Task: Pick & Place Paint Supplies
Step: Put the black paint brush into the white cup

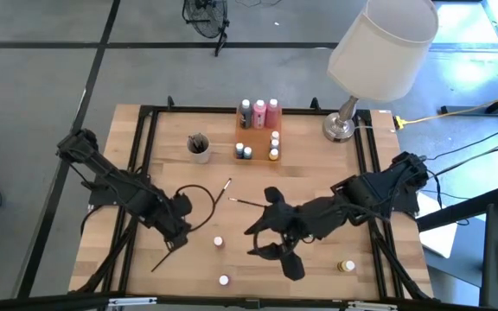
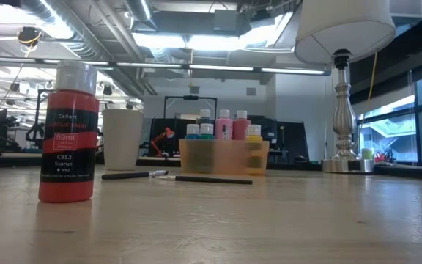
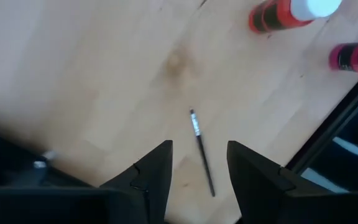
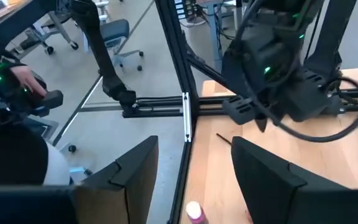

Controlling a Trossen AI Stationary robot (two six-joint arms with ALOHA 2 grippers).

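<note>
The left pincer (image 3: 199, 177) hovered above the tabletop (image 3: 104, 74) with its fingers apart and nothing between them. A thin dark paintbrush (image 3: 202, 152) lay flat directly beneath and just ahead of the gap, its long axis running nearly in line with the pincer's reach, so the fingers straddled it crosswise. That made the left arm the nearer one. The right pincer (image 4: 194, 180) hung open and empty high above the middle of the tabletop, beside a small pink paint pot (image 4: 195, 213). The brush's far end was the bristle end.
</note>
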